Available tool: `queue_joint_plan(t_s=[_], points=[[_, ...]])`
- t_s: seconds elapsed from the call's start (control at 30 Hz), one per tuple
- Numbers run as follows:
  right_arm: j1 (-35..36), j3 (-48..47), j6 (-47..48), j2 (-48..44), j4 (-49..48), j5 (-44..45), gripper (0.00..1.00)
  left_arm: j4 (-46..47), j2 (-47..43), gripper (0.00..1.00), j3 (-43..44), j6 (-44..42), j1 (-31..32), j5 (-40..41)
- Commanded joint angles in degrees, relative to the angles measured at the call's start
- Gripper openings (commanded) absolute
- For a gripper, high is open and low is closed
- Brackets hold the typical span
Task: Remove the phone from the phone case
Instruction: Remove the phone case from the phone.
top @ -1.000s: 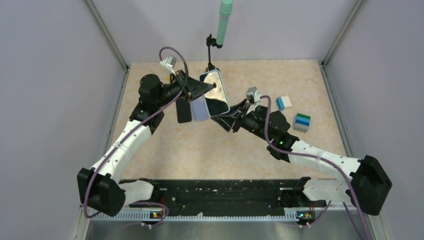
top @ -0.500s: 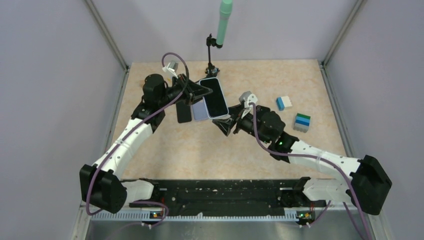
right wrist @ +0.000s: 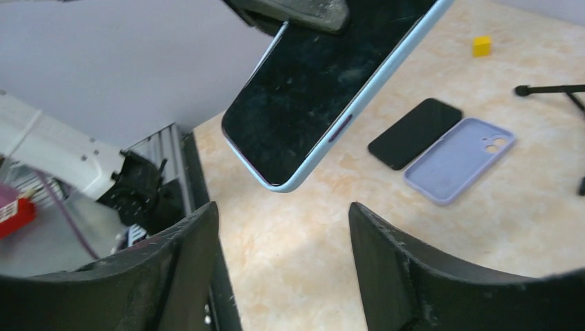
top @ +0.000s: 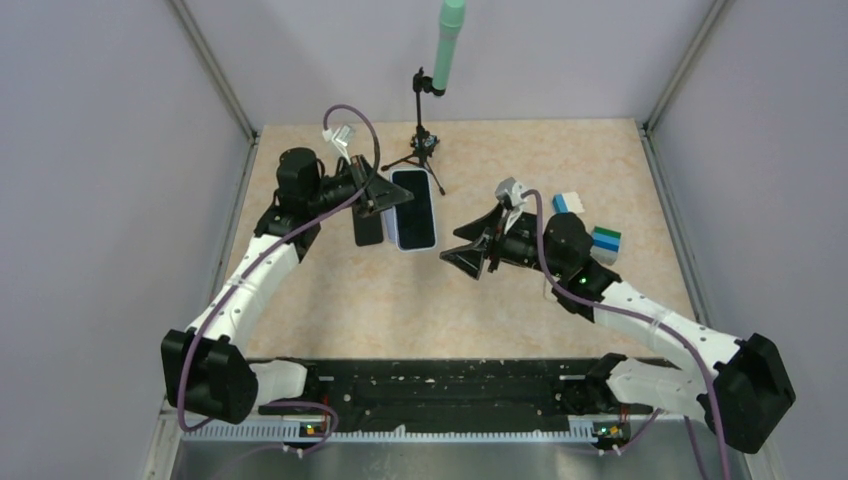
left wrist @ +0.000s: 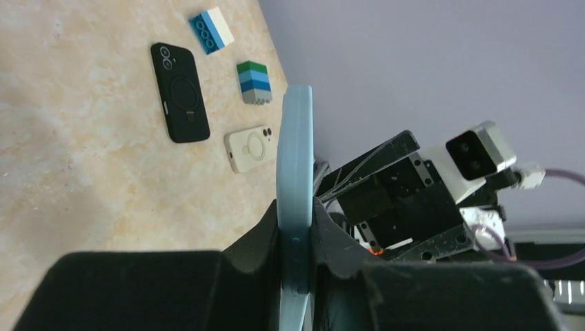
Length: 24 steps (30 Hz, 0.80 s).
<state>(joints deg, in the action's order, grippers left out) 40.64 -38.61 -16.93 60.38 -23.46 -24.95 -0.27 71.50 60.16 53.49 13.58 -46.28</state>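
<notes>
Overhead view: two robot arms reach over a beige speckled table [top: 350, 300]. There is one phone [top: 415, 208], dark screen up, seated in one pale blue phone case [top: 417, 248], toward the far middle of the table. The left gripper [top: 392, 196] is clamped on the left side of the case. Just to the left, one black flat slab [top: 368, 228] lies on the table. Behind the phone, one small tripod [top: 425, 152] carries one green stick [top: 450, 40]. At the right are two toy blocks: one blue-and-white block [top: 567, 204] and one green-and-blue block [top: 604, 242]. The right gripper [top: 462, 255] sits near the phone's lower right corner, apart from it, with its jaws spread.

Left wrist view: the pale blue case is seen edge-on. The two dark fingers [left wrist: 252, 241] press on its two faces, drawn in narrowly around it. Beyond, two loose cases lie on the table, one black case [left wrist: 179, 93] with a ring on its back and one cream case [left wrist: 250, 148]. The two blocks lie past them.

Right wrist view: the two fingers [right wrist: 179, 276] stand wide apart, with nothing between them and touching nothing. Ahead and above, the cased phone hangs tilted off the table, its upper end pinched by the left gripper. On the table beneath, the black slab lies beside one empty lilac case [right wrist: 459, 160]. One small yellow cube [right wrist: 481, 45] lies farther off.
</notes>
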Motion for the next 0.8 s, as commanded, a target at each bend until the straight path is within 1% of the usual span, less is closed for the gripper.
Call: queue_joint_plan(t_s=[0.0, 0.07, 0.1, 0.17, 0.23, 0.3, 0.43, 0.57, 0.77], points=[[-0.3, -2.35, -4.58, -0.41, 1.14, -9.47, 0.6, 1.66, -3.05, 0.0, 3.14, -7.91, 0.02, -8.91], [-0.3, -3.2, -6.34, 1.02, -0.54, -12.68, 0.45, 2.41, -3.53, 0.0, 2.92, -8.63, 0.04, -11.44], [-0.3, -3.49, -7.34, 1.79, -1.97, -14.75, 0.4, 2.53, -3.82, 0.0, 2.85, -9.12, 0.04, -12.39], [-0.27, -3.78, -9.93, 3.24, -5.37, -17.21, 0.31, 2.62, -4.3, 0.0, 2.61, -10.75, 0.04, -14.43], [-0.22, -4.05, -11.34, 4.13, -6.7, -16.81, 0.26, 1.75, -4.57, 0.0, 2.5, -12.26, 0.04, -15.43], [-0.21, -4.41, -11.59, 4.9, -6.45, -16.16, 0.26, 1.38, -4.84, 0.0, 2.26, -12.84, 0.04, -16.8], [0.45, -4.84, -12.13, 6.0, -6.76, -16.0, 0.38, 1.87, -5.48, 0.0, 1.31, -13.19, 0.1, -17.24], [2.04, -5.31, -11.99, 6.96, -8.36, -17.51, 0.44, 2.09, -5.58, 0.0, 1.1, -13.13, 0.13, -17.41], [3.27, -6.46, -11.28, 8.99, -8.41, -17.47, 0.44, 2.4, -5.58, 0.0, 1.1, -12.85, 0.29, -17.92]])
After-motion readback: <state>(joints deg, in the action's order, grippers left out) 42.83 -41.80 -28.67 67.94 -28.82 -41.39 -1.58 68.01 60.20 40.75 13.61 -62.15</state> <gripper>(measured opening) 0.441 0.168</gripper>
